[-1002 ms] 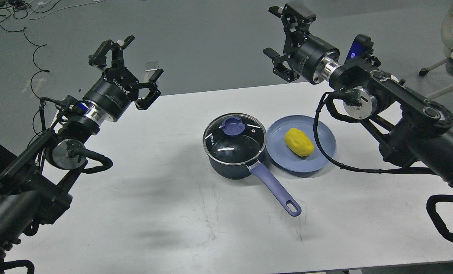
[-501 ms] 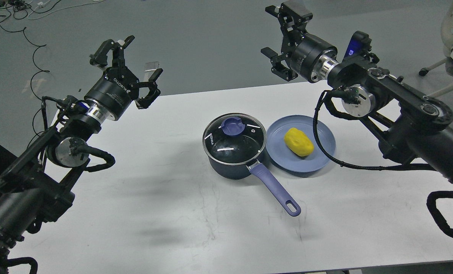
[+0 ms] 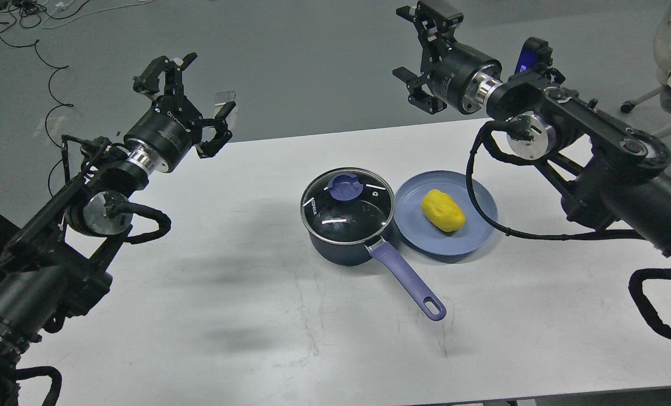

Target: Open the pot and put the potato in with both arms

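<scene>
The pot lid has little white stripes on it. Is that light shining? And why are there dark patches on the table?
Head view: yes, the white streaks on the glass lid are glare from lights above. Head view: the soft dark patches on the table look like blurry shadows, probably of my arms. Head view: the potato and plate look sharp, not blurred.

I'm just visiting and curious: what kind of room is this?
Probably a robotics lab or test room, not a kitchen: a bare white table, loose cables on the grey floor, and a wheeled chair base at the edge.
</scene>
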`<state>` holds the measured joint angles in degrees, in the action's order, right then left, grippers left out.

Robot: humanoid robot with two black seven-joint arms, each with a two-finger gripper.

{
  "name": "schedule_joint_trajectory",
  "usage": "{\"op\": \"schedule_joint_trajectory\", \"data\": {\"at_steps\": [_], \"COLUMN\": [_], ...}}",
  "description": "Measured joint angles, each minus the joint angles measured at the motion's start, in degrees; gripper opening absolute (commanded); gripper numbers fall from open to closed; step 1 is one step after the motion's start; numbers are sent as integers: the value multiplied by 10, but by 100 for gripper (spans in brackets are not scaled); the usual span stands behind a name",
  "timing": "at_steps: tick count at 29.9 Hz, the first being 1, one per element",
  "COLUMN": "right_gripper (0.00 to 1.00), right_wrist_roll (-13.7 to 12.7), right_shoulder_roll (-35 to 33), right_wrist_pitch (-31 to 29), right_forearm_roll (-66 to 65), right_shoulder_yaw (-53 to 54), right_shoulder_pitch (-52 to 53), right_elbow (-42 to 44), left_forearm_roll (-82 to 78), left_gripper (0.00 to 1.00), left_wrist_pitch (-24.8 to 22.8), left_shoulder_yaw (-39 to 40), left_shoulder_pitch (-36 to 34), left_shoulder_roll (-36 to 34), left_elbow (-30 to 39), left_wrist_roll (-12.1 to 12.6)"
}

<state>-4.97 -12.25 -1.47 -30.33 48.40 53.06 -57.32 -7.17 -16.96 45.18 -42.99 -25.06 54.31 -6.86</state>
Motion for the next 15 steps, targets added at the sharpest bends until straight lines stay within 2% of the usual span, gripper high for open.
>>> {"op": "schedule_joint_trajectory", "data": {"at_steps": [9, 15], "right_gripper": [100, 100], "right_wrist_roll": [0, 0], "right_shoulder_roll": [15, -26], "right_wrist_pitch": [0, -1], "right_forearm_roll": [2, 7], "right_shoulder_yaw": [-2, 15], "right_shoulder_pitch": [24, 13], "right_elbow": [25, 14], "left_forearm_roll": [-5, 1], "left_gripper": [98, 98], "left_wrist_pitch": [3, 21], "left_shoulder_yaw": [-1, 5], "left_shoulder_pitch": [-13, -19], "left_shoulder_roll": [15, 12], "left_elbow": [0, 2], "left_wrist_roll": [-2, -9]}}
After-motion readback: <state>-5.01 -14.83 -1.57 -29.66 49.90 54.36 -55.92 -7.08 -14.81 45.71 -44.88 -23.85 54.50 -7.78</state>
